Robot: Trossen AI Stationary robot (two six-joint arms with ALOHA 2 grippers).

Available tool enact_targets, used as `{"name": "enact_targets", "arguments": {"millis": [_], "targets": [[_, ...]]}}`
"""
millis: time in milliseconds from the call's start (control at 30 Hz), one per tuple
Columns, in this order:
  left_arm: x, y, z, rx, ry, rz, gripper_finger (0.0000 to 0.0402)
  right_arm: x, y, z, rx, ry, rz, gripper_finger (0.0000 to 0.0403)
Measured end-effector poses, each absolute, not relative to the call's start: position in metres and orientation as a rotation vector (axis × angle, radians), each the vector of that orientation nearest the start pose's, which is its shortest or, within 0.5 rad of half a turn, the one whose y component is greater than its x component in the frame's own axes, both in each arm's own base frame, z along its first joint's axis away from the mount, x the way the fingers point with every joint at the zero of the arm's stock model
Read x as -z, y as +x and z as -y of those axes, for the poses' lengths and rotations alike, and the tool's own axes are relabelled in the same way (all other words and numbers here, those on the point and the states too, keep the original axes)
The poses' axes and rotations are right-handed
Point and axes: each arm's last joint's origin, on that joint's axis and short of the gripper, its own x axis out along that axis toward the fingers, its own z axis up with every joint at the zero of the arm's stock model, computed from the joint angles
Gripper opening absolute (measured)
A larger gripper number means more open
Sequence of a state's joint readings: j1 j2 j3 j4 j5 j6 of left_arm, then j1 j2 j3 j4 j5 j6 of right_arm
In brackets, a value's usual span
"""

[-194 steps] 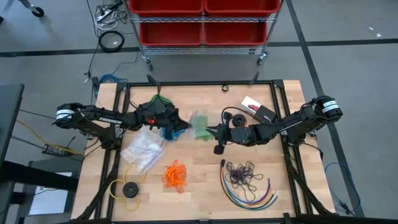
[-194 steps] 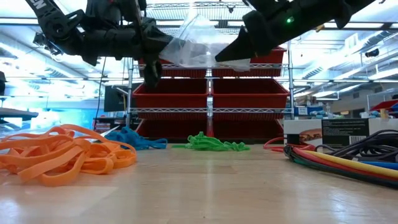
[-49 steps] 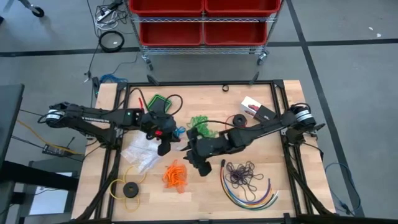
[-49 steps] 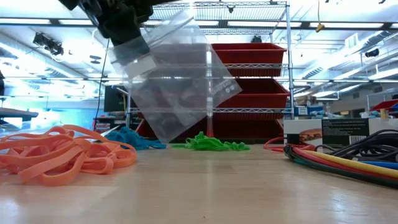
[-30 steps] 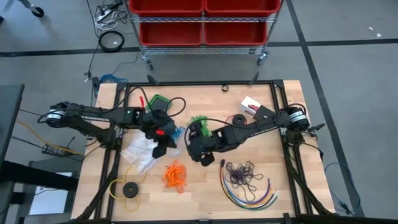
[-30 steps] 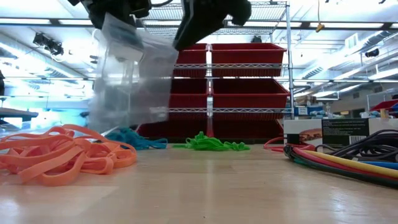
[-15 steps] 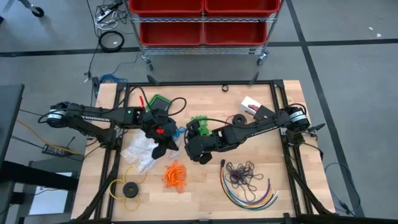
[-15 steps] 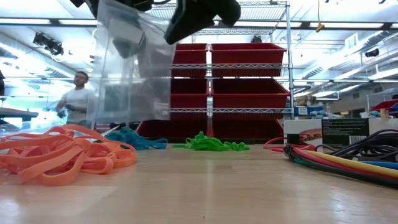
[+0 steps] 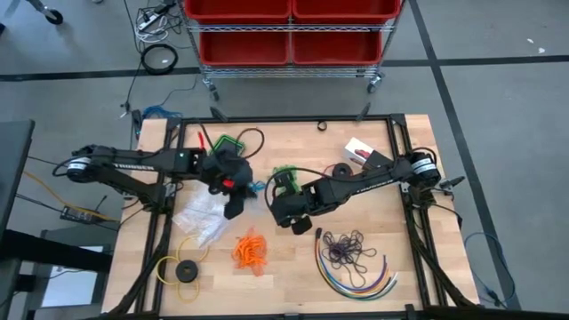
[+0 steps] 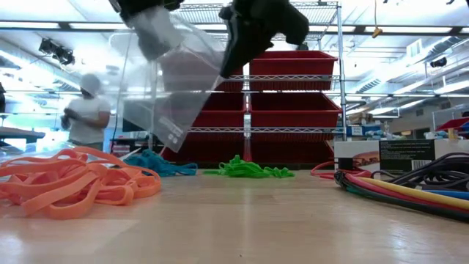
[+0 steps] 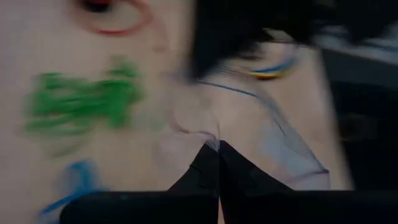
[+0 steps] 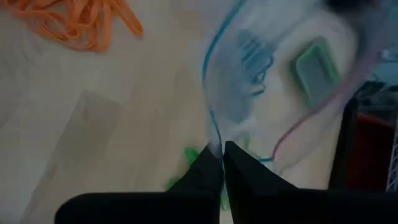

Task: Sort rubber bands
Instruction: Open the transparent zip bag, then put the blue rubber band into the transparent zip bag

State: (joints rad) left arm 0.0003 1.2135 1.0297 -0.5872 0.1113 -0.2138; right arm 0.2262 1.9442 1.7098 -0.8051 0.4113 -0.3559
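A clear zip bag (image 10: 176, 81) hangs in the air between my two grippers over the table's middle. My left gripper (image 9: 235, 208) is shut on it, and so is my right gripper (image 9: 270, 197). In the low view the left gripper (image 10: 145, 16) is up at the left and the right gripper (image 10: 229, 66) to its right. The rubber bands lie on the table in bunches: orange (image 9: 250, 251), green (image 9: 283, 173), blue (image 10: 157, 163) and dark purple (image 9: 347, 249). My left gripper pinches the bag's edge (image 11: 207, 138) between its two shut fingers, slanting down from the table's left. The bag hangs below the fingers, clear of the table. My right gripper pinches the bag's mouth edge (image 12: 213, 138) by the blue zip line between its two fingers, slanting down from the table's right. The bag stretches aslant from there to the other gripper, with its lower corner (image 10: 173, 144) above the blue bunch.
More clear bags (image 9: 203, 218) lie at the left. A yellow ring with a black disc (image 9: 182, 269) sits near the front left, and curved multicoloured cables (image 9: 360, 283) at the front right. A white-and-red box (image 9: 360, 151) lies at the back right. A person (image 10: 86, 114) stands in the room behind.
My right gripper has taken hold of the bag's edge. The bag reached across from my left gripper to the right one. It is now drawn aslant between the two grippers, with its right side pulled up toward the right gripper.
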Motion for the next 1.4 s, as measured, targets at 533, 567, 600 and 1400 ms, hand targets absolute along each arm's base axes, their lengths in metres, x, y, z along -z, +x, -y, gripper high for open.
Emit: {"name": "enact_targets", "arguments": {"millis": [533,567,600,1400], "targets": [[-0.276,0.273,-0.006,-0.170,-0.142,-0.837,0.0000,-0.280,0.419,-0.103,-0.111,-0.625,-0.825,0.0000],[-0.277,0.275,-0.006,-0.168,-0.143,-0.817,0.0000,-0.280,0.419,-0.103,-0.120,-0.610,-0.827,0.0000],[-0.278,0.277,-0.006,-0.166,-0.145,-0.790,0.0000,-0.280,0.418,-0.103,-0.127,-0.595,-0.830,0.0000],[-0.286,0.278,0.000,-0.121,-0.155,-0.720,0.0204,-0.282,0.419,-0.111,-0.079,-0.568,-0.797,0.0000]]}}
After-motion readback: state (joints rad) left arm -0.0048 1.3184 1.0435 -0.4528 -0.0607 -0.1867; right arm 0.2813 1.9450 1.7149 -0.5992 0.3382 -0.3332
